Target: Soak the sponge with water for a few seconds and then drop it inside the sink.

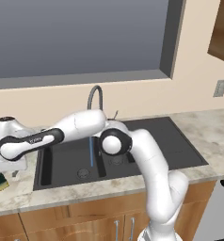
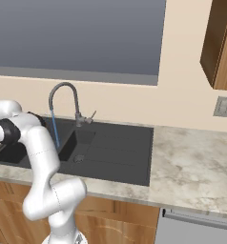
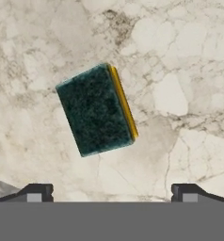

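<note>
Sponge (image 3: 96, 110) lies flat on the marble counter (image 3: 180, 56) to the left of the sink (image 1: 170, 141), green scrub side up with its yellow edge showing along one long side. In the left base view it sits near the counter's front edge, well apart from the sink's left rim, and the arm's hand hangs above it. Water (image 1: 92, 151) already runs in a thin blue stream from the faucet (image 1: 96, 94) into the sink's left basin.

The gripper (image 3: 112, 192) hovers over the sponge with its jaws spread wide and nothing between them. Seen along the hand, the sponge lies ahead of the fingertips (image 3: 38, 192) and a little toward the left one, not yet between them. Its long axis runs roughly away from the fingertips, tilted somewhat off square to the line joining them.

By my judgement, the coming move is a descent with a small forward shift and a slight wrist turn, so the jaws close across the sponge's short width.
</note>
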Controlling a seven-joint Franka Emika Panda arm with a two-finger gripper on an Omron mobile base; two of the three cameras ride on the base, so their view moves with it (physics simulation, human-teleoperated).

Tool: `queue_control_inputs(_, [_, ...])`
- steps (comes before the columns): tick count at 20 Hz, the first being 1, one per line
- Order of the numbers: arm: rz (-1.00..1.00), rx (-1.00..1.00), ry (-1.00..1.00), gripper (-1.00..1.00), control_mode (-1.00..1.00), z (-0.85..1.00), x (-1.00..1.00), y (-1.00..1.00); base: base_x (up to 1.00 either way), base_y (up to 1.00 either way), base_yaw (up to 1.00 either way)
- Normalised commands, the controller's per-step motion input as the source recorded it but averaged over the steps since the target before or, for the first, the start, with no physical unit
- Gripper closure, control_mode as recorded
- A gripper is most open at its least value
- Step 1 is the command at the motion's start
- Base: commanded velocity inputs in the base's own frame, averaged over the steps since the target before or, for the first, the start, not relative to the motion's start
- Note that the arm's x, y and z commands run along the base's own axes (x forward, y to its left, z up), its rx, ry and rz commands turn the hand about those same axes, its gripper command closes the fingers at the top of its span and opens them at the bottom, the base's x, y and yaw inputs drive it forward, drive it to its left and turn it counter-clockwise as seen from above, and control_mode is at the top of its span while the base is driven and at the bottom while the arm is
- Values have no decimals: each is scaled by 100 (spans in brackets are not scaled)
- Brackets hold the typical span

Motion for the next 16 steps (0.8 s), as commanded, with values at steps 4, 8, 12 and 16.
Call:
queue_control_inputs(4, [0,-2,0,-100,-100,0,12,6,0,0,0])
queue_control_inputs(8, [0,-3,0,-100,-100,0,17,2,0,0,0])
queue_control_inputs(12, [0,-2,0,-100,-100,-5,10,2,0,0,0])
queue_control_inputs(16, [0,-1,-4,-100,-100,-17,1,3,0,0,0])
